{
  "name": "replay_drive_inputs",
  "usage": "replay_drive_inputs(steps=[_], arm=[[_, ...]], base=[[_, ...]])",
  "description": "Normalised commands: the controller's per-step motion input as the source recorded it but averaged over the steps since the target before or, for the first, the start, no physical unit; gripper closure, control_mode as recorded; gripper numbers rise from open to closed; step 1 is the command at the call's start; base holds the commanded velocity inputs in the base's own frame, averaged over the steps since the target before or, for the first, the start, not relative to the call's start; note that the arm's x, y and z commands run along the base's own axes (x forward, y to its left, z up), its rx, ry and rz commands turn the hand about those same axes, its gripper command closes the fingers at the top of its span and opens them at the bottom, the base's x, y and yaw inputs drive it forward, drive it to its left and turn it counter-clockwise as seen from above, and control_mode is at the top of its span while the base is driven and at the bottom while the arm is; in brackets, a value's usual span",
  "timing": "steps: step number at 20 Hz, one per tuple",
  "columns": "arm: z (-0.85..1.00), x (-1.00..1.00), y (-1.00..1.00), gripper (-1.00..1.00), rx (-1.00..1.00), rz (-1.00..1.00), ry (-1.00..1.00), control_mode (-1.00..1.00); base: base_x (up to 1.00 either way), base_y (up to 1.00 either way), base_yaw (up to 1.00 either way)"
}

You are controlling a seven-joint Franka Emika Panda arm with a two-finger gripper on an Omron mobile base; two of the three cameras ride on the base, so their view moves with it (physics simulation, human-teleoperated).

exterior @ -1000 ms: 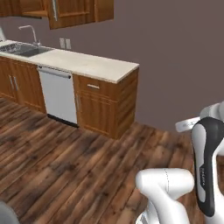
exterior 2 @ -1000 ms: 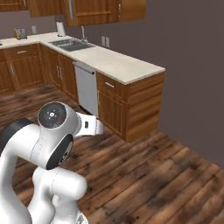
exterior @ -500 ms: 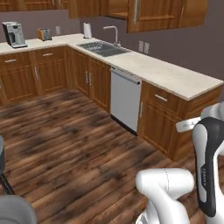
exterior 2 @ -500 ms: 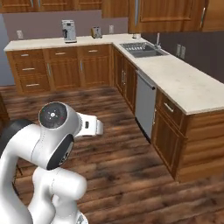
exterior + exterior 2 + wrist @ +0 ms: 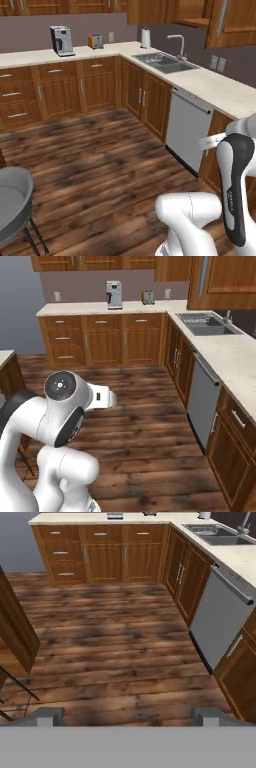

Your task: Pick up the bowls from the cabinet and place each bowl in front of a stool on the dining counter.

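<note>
At nine o'clock low, stool (image 5: 12, 202) beside the base; at twelve, coffee machine (image 5: 62, 40) on the far counter; at two, sink (image 5: 163, 61) beneath wall cabinet (image 5: 197, 12); gripper (image 5: 127, 716) released wide, grasping nothing; bowls unseen, likely inside that cabinet; apparently approach step; next, driving closer, raising hand.

Coffee machine (image 5: 61, 40) near toaster (image 5: 95, 41), apparently.

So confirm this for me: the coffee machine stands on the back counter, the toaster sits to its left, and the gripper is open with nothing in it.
One thing is wrong: the toaster sits to the right of the coffee machine, not its left, as the left base view shows. Both stand on the back counter, and the gripper is open and holds nothing.
</note>
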Motion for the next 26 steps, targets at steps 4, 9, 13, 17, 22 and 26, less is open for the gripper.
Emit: replay_drive_inputs(steps=[4, 9, 13, 17, 22, 26], arm=[[0.00, 0.00, 0.00, -1.00, 0.00, 0.00, 0.00, 1.00], [0.00, 0.00, 0.00, -1.00, 0.00, 0.00, 0.00, 1.00], [0.00, 0.00, 0.00, -1.00, 0.00, 0.00, 0.00, 1.00], [0.00, 0.00, 0.00, -1.00, 0.00, 0.00, 0.00, 1.00], [0.00, 0.00, 0.00, -1.00, 0.00, 0.00, 0.00, 1.00], [0.00, 0.00, 0.00, -1.00, 0.00, 0.00, 0.00, 1.00]], base=[[1.00, -0.22, 0.00], [1.00, -0.03, -0.01], [1.00, 0.00, -0.05], [1.00, 0.00, -0.10], [1.00, -0.08, -0.20], [1.00, -0.07, -0.28]])
